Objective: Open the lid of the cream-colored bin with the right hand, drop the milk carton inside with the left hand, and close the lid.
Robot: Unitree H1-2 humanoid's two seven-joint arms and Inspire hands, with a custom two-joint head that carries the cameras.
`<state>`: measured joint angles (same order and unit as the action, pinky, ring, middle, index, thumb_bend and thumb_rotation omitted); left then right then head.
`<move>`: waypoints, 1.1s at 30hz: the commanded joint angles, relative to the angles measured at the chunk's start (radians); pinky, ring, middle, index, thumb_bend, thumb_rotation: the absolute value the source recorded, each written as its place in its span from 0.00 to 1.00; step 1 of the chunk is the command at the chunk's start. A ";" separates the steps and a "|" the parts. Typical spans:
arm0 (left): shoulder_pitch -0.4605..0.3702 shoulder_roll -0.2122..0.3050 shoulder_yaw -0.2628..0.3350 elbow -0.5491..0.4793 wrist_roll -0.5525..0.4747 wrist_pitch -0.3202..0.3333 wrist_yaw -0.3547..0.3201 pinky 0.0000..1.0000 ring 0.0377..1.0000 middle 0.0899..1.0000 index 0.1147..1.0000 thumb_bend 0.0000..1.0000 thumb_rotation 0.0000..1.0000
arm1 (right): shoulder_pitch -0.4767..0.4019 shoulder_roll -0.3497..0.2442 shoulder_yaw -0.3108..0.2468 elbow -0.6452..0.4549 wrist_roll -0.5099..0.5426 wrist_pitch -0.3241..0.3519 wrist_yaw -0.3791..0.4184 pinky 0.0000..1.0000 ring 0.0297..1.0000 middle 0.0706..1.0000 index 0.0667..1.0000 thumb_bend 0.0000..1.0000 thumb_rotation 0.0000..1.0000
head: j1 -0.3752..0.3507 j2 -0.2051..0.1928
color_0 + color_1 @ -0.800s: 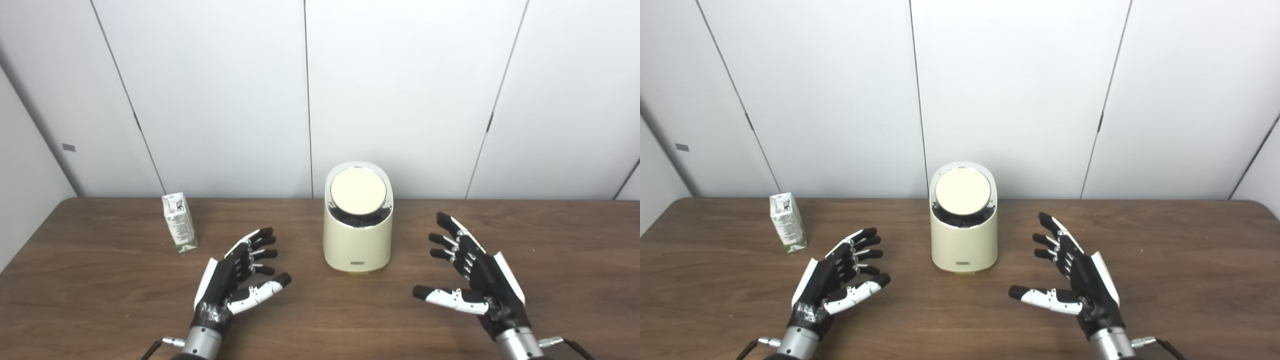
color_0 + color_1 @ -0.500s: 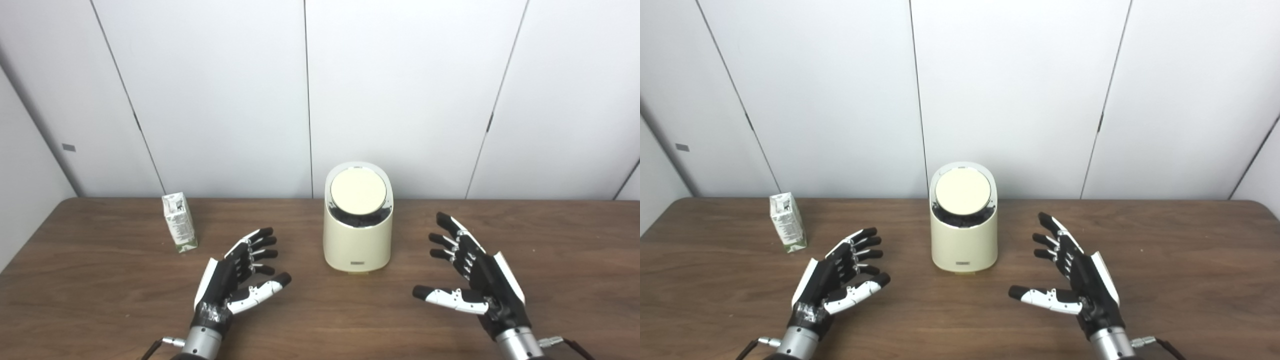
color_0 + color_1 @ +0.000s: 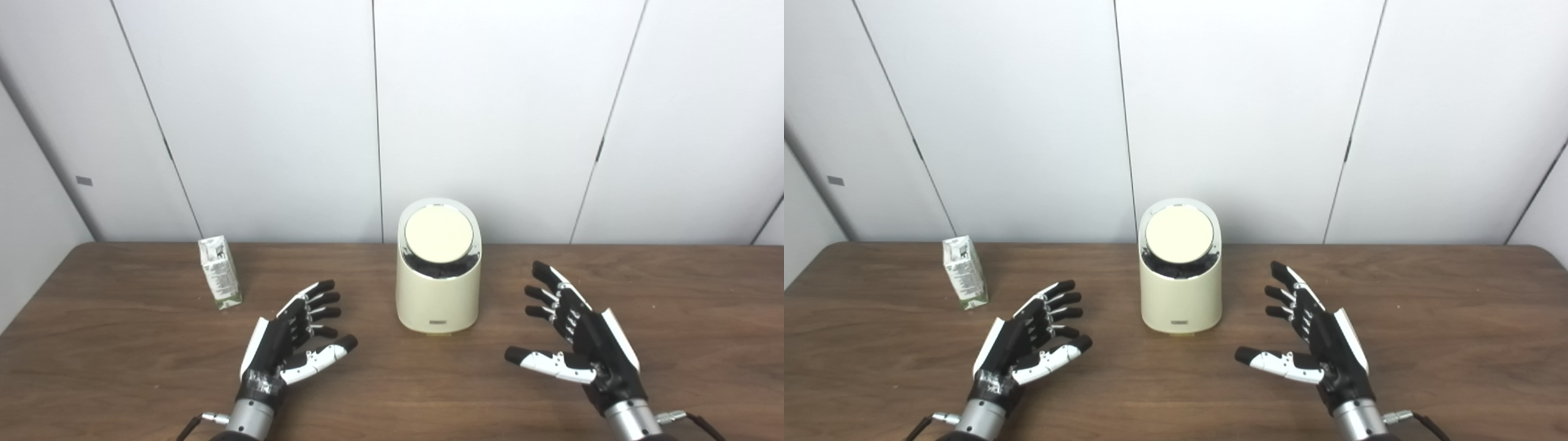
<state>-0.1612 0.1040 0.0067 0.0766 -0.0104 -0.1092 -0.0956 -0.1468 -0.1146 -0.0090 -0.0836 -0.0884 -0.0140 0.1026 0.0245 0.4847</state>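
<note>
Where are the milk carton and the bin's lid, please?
milk carton (image 3: 220,272), left eye view, middle of its front face.
lid (image 3: 438,234), left eye view, centre of the round top.

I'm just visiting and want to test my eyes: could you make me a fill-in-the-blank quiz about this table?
1. The lid of the cream-colored bin is ____.
2. The milk carton stands on the bin's ____ side.
3. The left hand and right hand each hold ____.

Missing words: closed; left; nothing

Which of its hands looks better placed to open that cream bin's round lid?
The right hand: it lies open beside the cream-coloured bin, and the round lid is shut. The left hand sits nearer the milk carton.
</note>
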 commanded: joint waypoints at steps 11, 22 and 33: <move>-0.070 0.004 0.004 0.046 -0.013 -0.082 -0.004 0.64 0.76 0.80 0.87 0.75 0.21 | -0.228 0.006 0.032 -0.011 -0.154 0.067 -0.077 0.71 0.90 0.94 0.93 0.83 0.37 | 0.000 -0.020; -0.076 -0.003 0.002 0.059 -0.017 -0.091 -0.004 0.64 0.76 0.80 0.86 0.75 0.19 | -0.334 -0.018 0.034 0.015 -0.152 0.223 -0.049 0.78 0.95 1.00 1.00 0.89 0.42 | 0.006 -0.020; -0.075 -0.009 -0.002 0.060 -0.009 -0.097 -0.002 0.66 0.76 0.80 0.86 0.75 0.20 | -0.458 -0.046 0.103 0.055 -0.282 0.384 -0.058 0.69 0.91 0.98 1.00 0.83 0.34 | 0.016 -0.015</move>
<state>-0.1969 0.0933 0.0058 0.1499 -0.0176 -0.1723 -0.0984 -0.5453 -0.1561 0.0894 -0.0207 -0.3496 0.3646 0.0562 0.0399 0.4694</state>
